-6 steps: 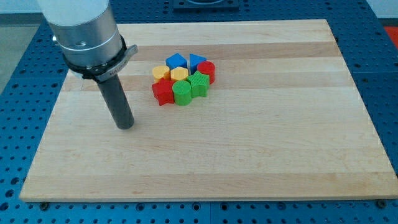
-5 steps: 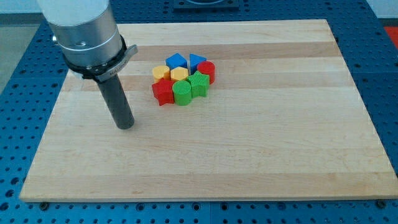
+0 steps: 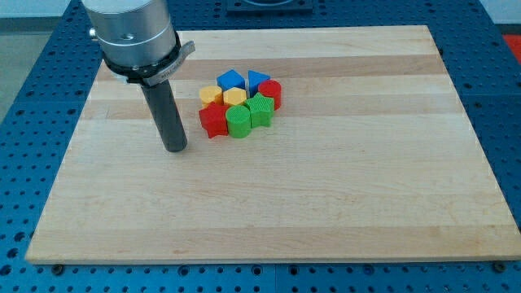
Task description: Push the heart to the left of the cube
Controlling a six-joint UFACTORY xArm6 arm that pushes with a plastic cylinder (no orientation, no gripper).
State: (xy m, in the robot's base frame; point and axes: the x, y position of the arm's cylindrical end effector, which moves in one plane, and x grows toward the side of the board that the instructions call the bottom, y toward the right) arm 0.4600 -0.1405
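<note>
The blocks sit in one tight cluster above the board's middle. The blue cube [image 3: 231, 80] is at the cluster's top left. The yellow heart [image 3: 235, 97] lies just below it, touching its neighbours. My tip [image 3: 175, 149] rests on the board at the cluster's lower left, a short gap left of the red star [image 3: 214, 121]. It touches no block.
Also in the cluster are a blue triangle [image 3: 257, 80], a red cylinder [image 3: 270, 92], a yellow hexagon [image 3: 210, 94], a green star [image 3: 260, 110] and a green cylinder [image 3: 239, 121]. The wooden board [image 3: 342, 187] lies on a blue perforated table.
My tip has moved right and a little toward the view's top, closer to the red star. The blocks have not moved.
</note>
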